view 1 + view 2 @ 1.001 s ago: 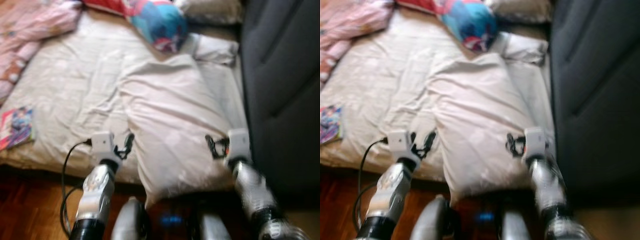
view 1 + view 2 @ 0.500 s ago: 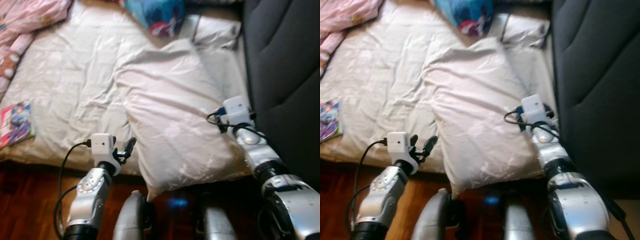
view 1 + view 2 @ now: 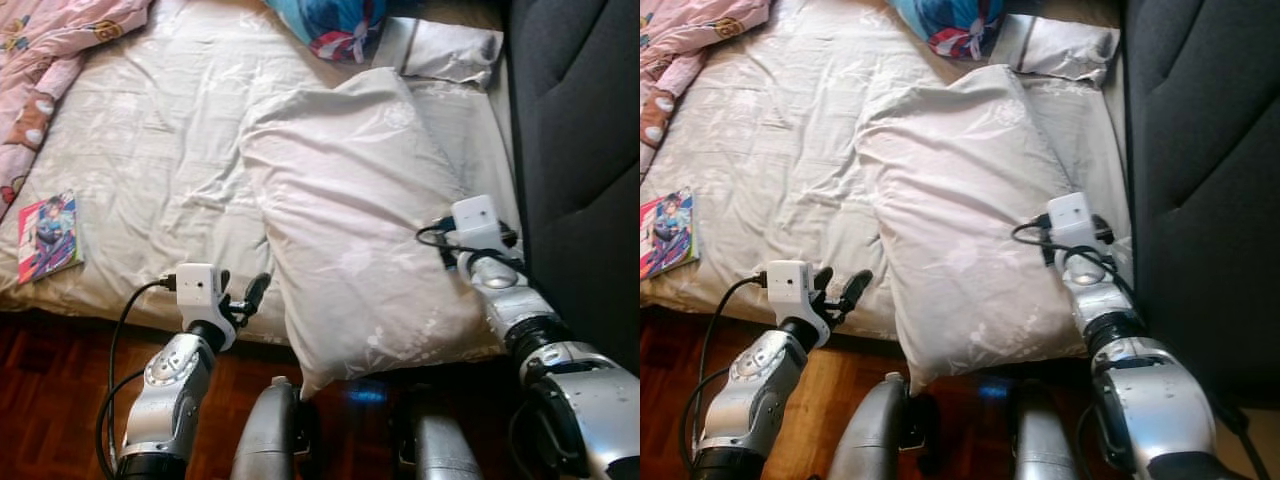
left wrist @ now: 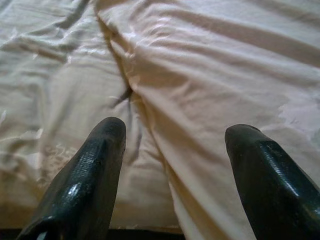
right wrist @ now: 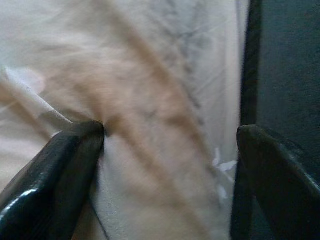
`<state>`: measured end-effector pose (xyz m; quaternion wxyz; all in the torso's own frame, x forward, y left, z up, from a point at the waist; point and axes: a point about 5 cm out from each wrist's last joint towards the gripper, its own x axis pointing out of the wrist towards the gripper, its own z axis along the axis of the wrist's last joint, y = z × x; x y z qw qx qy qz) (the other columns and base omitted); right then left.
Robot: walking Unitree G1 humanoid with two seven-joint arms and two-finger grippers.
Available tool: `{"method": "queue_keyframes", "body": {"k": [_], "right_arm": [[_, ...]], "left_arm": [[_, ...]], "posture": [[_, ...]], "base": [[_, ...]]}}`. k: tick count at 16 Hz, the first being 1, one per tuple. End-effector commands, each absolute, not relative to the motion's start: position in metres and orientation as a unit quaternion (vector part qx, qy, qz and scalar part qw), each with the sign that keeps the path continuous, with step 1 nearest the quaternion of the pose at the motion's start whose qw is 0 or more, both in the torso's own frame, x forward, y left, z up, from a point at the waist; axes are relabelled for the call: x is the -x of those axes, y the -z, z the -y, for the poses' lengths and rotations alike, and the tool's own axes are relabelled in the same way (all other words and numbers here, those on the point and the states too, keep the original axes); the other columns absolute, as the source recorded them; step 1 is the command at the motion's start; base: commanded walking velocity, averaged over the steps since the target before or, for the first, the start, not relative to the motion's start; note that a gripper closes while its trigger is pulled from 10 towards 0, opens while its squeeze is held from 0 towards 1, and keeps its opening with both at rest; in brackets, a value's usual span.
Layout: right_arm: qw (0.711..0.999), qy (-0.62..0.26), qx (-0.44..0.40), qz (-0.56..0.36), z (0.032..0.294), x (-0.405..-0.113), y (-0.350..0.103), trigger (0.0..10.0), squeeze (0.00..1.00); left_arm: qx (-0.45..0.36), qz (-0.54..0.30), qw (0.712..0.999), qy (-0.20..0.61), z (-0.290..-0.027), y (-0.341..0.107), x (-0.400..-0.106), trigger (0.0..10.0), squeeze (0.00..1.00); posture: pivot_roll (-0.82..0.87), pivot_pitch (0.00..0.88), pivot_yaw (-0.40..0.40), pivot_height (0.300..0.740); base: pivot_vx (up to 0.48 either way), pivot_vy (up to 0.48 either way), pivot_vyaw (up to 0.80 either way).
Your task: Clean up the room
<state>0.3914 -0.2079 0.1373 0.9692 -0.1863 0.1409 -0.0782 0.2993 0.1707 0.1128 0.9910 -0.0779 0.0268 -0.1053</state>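
A large cream pillow (image 3: 350, 210) lies slantwise on the pale bed sheet (image 3: 150, 150), its lower corner hanging over the bed's front edge. My left gripper (image 3: 246, 296) stands open just left of the pillow's lower part; in the left wrist view its fingers (image 4: 95, 170) straddle the seam between sheet and pillow (image 4: 225, 75). My right wrist (image 3: 478, 222) rests at the pillow's right edge, beside the dark headboard. The right gripper (image 5: 170, 131) is open, one finger against the pillow fabric (image 5: 150, 75), the other by the dark panel.
A colourful book (image 3: 45, 235) lies near the bed's front left edge. A pink blanket (image 3: 50, 60) is at far left, a blue-red cushion (image 3: 335, 25) and a small white pillow (image 3: 440, 50) at the back. The dark headboard (image 3: 580, 150) walls the right. Wooden floor (image 3: 50, 400) is below.
The camera has shifted and the picture has sharpened. My right gripper moved from the pillow's lower face to its right edge by the headboard. The left gripper has stayed by the pillow's left side.
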Motion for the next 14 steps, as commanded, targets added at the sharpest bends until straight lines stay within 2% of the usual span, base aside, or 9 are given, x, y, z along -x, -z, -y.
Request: {"method": "queue_keyframes", "body": {"k": [1, 3, 5, 10, 11, 12, 14], "right_arm": [[0.964, 0.090, 0.162, -0.188, 0.217, -0.383, -0.120, 10.0, 0.00], [0.969, 0.071, 0.101, -0.215, 0.213, -0.379, -0.109, 10.0, 0.00], [0.969, 0.048, -0.005, -0.243, 0.203, -0.373, -0.094, 10.0, 0.00], [0.962, 0.045, -0.044, -0.264, 0.203, -0.364, -0.079, 10.0, 0.00], [0.963, 0.042, -0.055, -0.261, 0.203, -0.364, -0.078, 0.4, 0.00], [0.964, 0.036, -0.056, -0.259, 0.202, -0.363, -0.077, 0.0, 0.00], [0.963, 0.030, -0.055, -0.261, 0.200, -0.362, -0.076, 0.0, 0.00]], "left_arm": [[0.077, -0.052, 0.990, 0.101, -0.175, -0.103, -0.293, 10.0, 0.00], [0.078, -0.052, 0.990, 0.103, -0.174, -0.104, -0.293, 10.0, 0.00], [0.078, -0.053, 0.990, 0.104, -0.175, -0.105, -0.292, 10.0, 0.00], [0.078, -0.057, 0.990, 0.107, -0.174, -0.105, -0.291, 10.0, 0.00], [0.079, -0.057, 0.989, 0.108, -0.172, -0.105, -0.291, 10.0, 0.00], [0.081, -0.059, 0.989, 0.108, -0.170, -0.104, -0.291, 10.0, 0.00], [0.083, -0.063, 0.989, 0.105, -0.170, -0.102, -0.291, 10.0, 0.00]], "posture": [[0.07, 0.394, 0.145, 0.661], [0.08, 0.390, 0.144, 0.661], [0.08, 0.389, 0.146, 0.661], [0.09, 0.393, 0.145, 0.661], [0.09, 0.393, 0.143, 0.661], [0.09, 0.394, 0.144, 0.661], [0.08, 0.395, 0.142, 0.661]], "base": [[0.000, 0.000, 0.00], [0.000, 0.000, 0.00], [0.000, 0.000, 0.00], [0.000, 0.000, 0.00], [0.000, 0.000, 0.00], [0.000, 0.000, 0.00], [0.000, 0.000, 0.00]]}}
